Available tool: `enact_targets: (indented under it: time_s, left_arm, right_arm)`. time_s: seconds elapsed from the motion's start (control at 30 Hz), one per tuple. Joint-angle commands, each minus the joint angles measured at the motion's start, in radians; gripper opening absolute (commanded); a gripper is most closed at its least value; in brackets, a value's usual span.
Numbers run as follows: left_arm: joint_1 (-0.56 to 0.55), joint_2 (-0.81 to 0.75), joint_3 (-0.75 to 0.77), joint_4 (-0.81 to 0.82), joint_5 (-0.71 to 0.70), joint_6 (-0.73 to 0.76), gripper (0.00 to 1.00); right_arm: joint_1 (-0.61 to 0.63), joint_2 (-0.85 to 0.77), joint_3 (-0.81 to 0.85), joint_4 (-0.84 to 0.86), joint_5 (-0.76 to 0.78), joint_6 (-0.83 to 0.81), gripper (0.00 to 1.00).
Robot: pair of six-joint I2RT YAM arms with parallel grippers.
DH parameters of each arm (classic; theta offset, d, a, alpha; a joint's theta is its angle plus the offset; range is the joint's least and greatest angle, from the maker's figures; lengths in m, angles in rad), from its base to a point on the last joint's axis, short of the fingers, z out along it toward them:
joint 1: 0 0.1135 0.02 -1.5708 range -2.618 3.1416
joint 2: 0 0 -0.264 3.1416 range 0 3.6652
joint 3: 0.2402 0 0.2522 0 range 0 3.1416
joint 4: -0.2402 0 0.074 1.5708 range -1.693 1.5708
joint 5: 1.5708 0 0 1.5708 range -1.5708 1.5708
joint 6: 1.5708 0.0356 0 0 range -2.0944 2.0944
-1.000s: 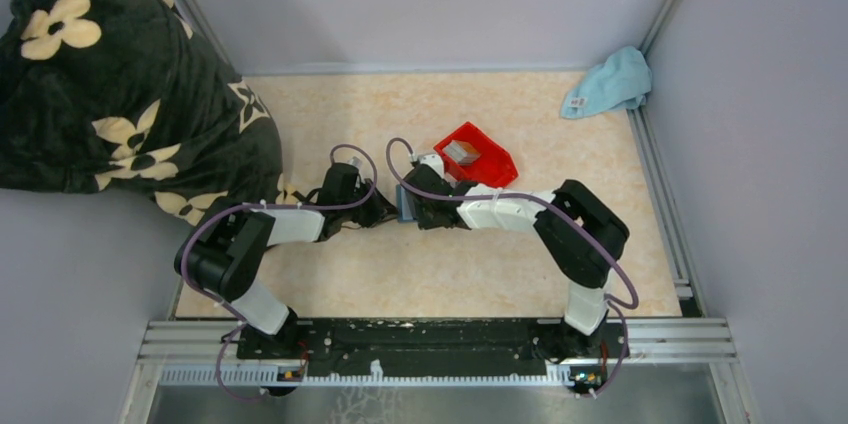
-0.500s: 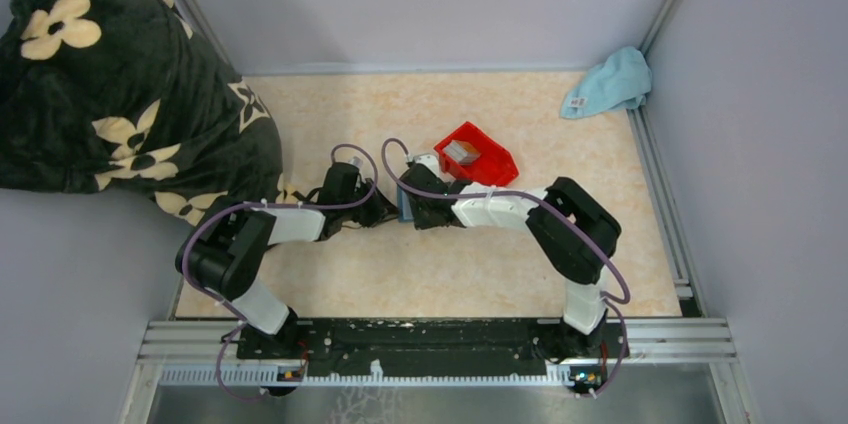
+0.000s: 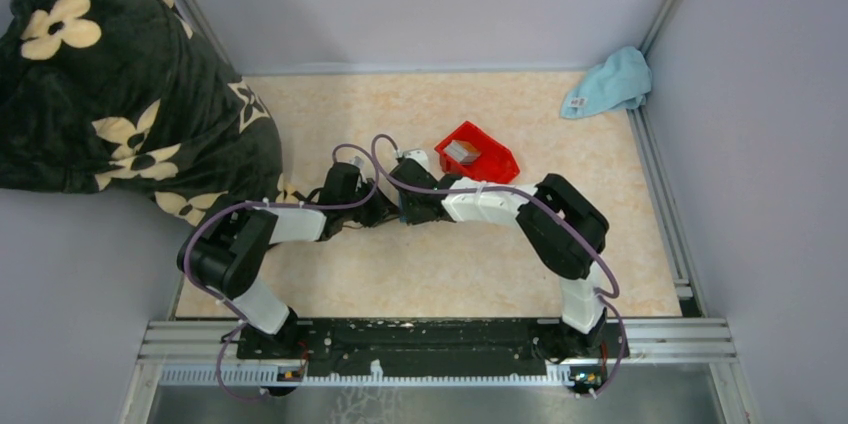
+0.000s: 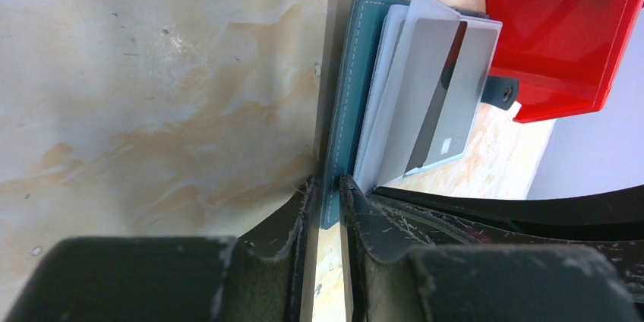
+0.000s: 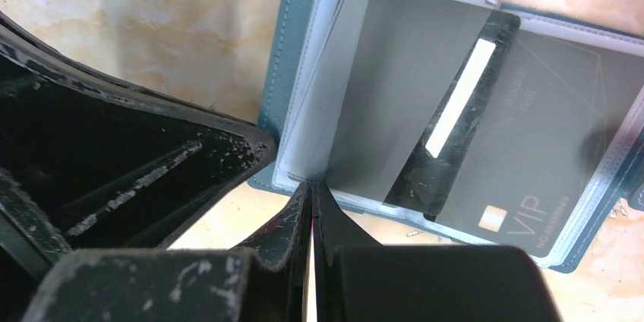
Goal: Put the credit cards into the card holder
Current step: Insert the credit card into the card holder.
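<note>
The teal card holder (image 4: 355, 71) lies open on the table, its clear sleeves up. My left gripper (image 4: 328, 185) is shut on the edge of its cover. My right gripper (image 5: 311, 185) is shut on the corner of a clear sleeve with a grey credit card (image 5: 395, 86) in it, which lies slanted over the holder (image 5: 292, 26). The same card also shows in the left wrist view (image 4: 433, 86). A dark card marked VIP (image 5: 531, 155) sits inside a sleeve. In the top view both grippers, left (image 3: 376, 210) and right (image 3: 408, 206), meet and hide the holder.
A red bin (image 3: 478, 156) with a small block in it stands just behind the right gripper; it also shows in the left wrist view (image 4: 562, 26). A light blue cloth (image 3: 608, 82) lies at the far right corner. A dark floral blanket (image 3: 110, 84) covers the left side.
My right gripper has moved left with the sleeve, closer to my left gripper and over the holder. The left arm has stayed still.
</note>
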Motion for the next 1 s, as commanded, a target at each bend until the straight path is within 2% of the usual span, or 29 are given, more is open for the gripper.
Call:
enact_targets:
  time_s: [0.0, 0.23, 0.53, 0.97]
  left_arm:
    - [-0.012, 0.05, -0.031, -0.115, -0.038, 0.023, 0.23]
    - [-0.013, 0.052, -0.03, -0.12, -0.044, 0.027, 0.23]
    - [-0.012, 0.041, -0.032, -0.123, -0.045, 0.023, 0.23]
    - [-0.012, 0.04, -0.024, -0.132, -0.042, 0.031, 0.24]
  right_arm:
    - [0.011, 0.014, 0.072, 0.006, 0.006, -0.024, 0.02]
    - [0.021, -0.091, 0.005, 0.018, 0.016, -0.024, 0.04]
    - [-0.011, -0.217, -0.112, 0.023, 0.123, -0.031, 0.21]
    - [-0.133, -0.16, -0.117, 0.114, 0.065, -0.052, 0.19]
